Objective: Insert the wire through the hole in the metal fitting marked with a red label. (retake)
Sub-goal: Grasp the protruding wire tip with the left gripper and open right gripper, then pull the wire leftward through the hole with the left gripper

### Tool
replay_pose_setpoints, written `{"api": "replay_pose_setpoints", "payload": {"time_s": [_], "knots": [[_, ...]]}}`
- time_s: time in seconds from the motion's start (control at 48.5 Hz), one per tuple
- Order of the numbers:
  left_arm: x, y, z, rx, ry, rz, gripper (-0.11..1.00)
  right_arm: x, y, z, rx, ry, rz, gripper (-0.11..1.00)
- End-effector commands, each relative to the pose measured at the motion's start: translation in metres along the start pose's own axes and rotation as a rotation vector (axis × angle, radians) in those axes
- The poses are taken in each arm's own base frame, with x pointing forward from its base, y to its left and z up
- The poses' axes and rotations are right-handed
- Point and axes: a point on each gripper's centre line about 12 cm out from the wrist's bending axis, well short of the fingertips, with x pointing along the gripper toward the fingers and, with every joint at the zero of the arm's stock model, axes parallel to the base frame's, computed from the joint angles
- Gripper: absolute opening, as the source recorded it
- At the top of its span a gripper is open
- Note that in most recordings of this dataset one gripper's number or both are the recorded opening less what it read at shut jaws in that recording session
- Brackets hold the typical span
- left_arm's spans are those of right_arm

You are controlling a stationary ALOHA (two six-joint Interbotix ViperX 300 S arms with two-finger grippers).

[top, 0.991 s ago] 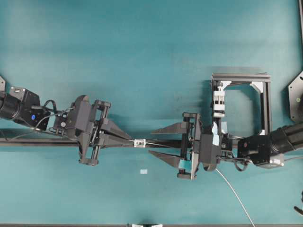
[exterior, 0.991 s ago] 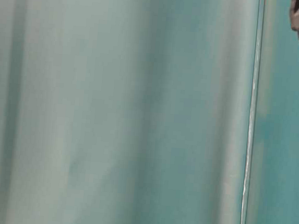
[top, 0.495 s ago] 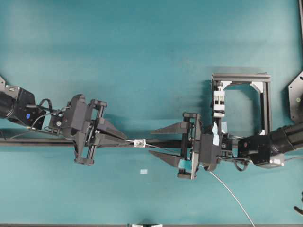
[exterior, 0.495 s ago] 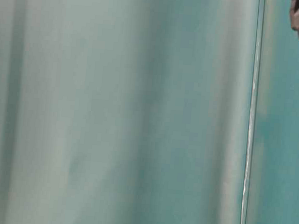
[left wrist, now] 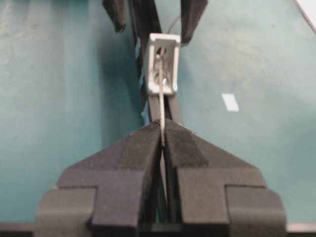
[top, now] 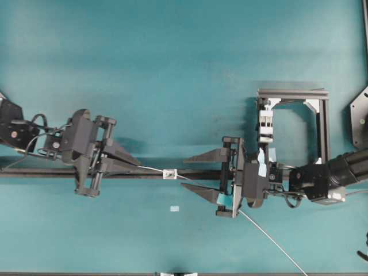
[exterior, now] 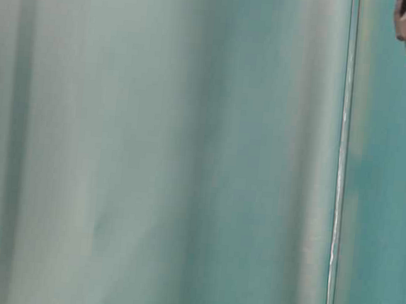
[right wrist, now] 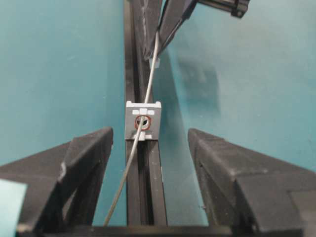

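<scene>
On the table [top: 172,69], the right end effector [top: 202,174] gapes wide, flanking the fitting [top: 169,173] on its rail [top: 52,172]. The left end effector [top: 135,164] pinches the wire [right wrist: 132,158], threaded through the hole [right wrist: 142,122], to draw it along.

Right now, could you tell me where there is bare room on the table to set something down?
The mat above the black rail, left of the black frame, is bare. It is crowded along the rail: left gripper, wire, metal fitting and right gripper. A small pale tag lies below.
</scene>
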Motion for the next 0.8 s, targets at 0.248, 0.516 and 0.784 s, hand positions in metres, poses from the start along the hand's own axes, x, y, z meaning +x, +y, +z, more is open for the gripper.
{"api": "replay_pose_setpoints", "payload": {"time_s": [0.248, 0.516, 0.784], "knots": [[-0.030, -0.002, 0.010, 0.002, -0.022, -0.010, -0.10, -0.001, 0.005, 0.016, 0.022, -0.041, 0.013, 0.71], [-0.051, 0.000, 0.008, -0.001, 0.003, -0.006, -0.10, -0.001, 0.005, 0.016, 0.022, -0.043, 0.012, 0.71], [-0.067, 0.000, 0.011, -0.003, 0.026, -0.006, -0.10, -0.001, 0.005, 0.016, 0.022, -0.043, 0.012, 0.71]]}}
